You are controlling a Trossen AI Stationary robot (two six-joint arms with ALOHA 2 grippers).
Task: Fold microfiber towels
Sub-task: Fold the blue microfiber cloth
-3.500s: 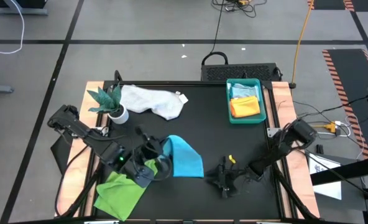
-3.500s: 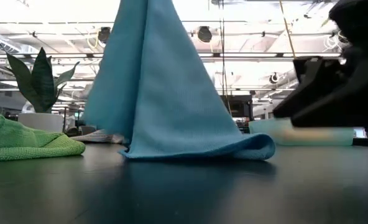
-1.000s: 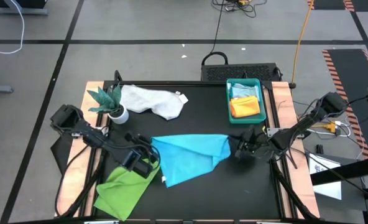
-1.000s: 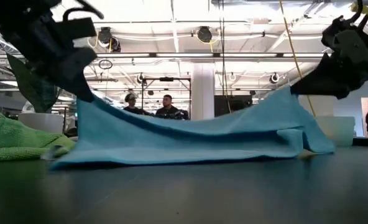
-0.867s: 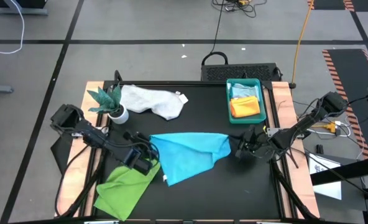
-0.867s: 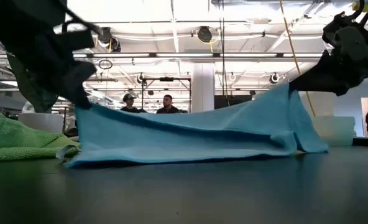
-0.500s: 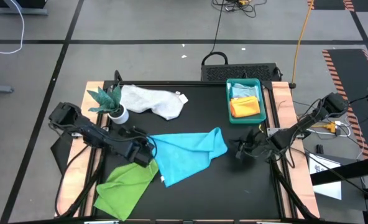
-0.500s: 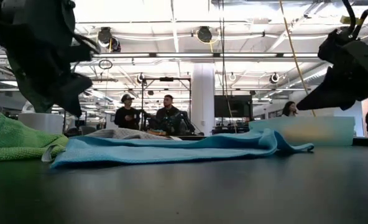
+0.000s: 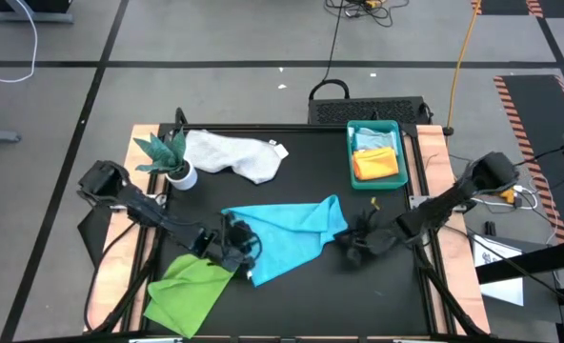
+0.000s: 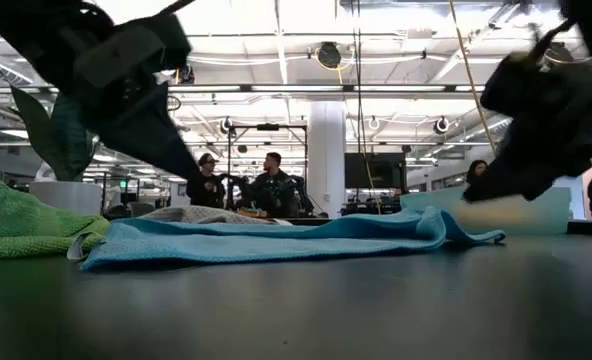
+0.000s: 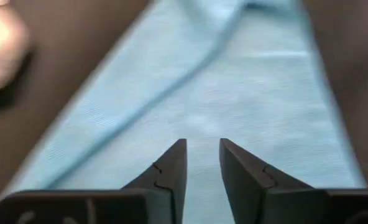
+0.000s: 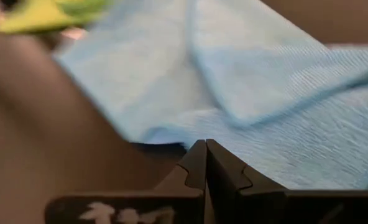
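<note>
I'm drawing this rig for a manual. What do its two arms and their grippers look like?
Both arms are dark, near-black jointed links with black cables along them, mounted at the table's side edges. The left gripper has two dark, wedge-shaped tapering fingers with a small notch on each outer edge. The right gripper has matching dark notched fingers. A small yellow detail shows near the right gripper from above.

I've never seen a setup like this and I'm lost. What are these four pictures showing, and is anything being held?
Two robot arms work at a black table. One camera looks down from above, one looks level across the tabletop, and one sits on each wrist. The turquoise towel lies spread in the middle. The left gripper hovers over it, slightly open; the right gripper is shut at its edge. Neither holds anything. Also there: a green towel, a white towel, a plant, and a teal tray with folded towels.
</note>
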